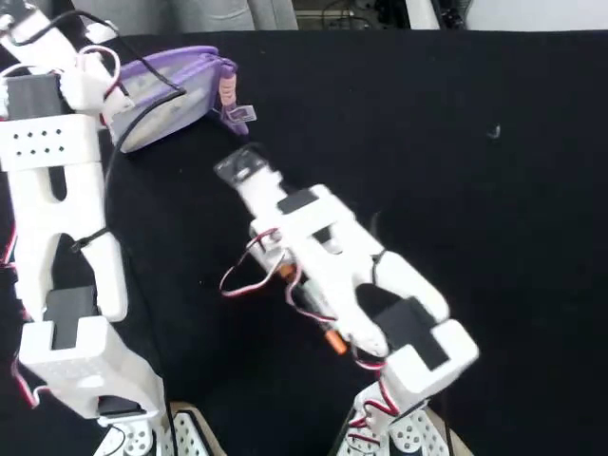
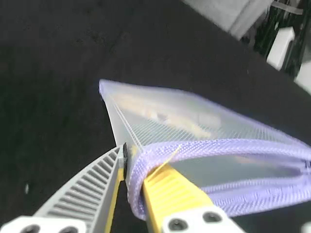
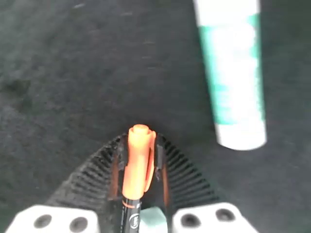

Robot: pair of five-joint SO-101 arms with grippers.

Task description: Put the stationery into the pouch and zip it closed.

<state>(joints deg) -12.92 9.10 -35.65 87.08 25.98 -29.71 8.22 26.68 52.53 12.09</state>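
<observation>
- My left tool (image 2: pixel 138 162) is pinching the rim of the translucent, purple-edged mesh pouch (image 2: pixel 204 121); something pale seems to be inside.
- My right tool (image 3: pixel 140 141) pinches an orange marker pen (image 3: pixel 133 174). A green-and-white tube (image 3: pixel 233 73) lies just ahead of it on the black desk (image 3: pixel 73 73).
- I judge both still need packing, then zipping.

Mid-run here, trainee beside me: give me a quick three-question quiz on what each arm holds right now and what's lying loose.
1. True or false: the left end effector is shut on the edge of the pouch.
2. The right end effector holds: A scissors, B an orange marker, C nothing.
3. Fill in: the green-and-white tube lies on the black ___.

Key: 1 true; 2 B; 3 table.
</observation>
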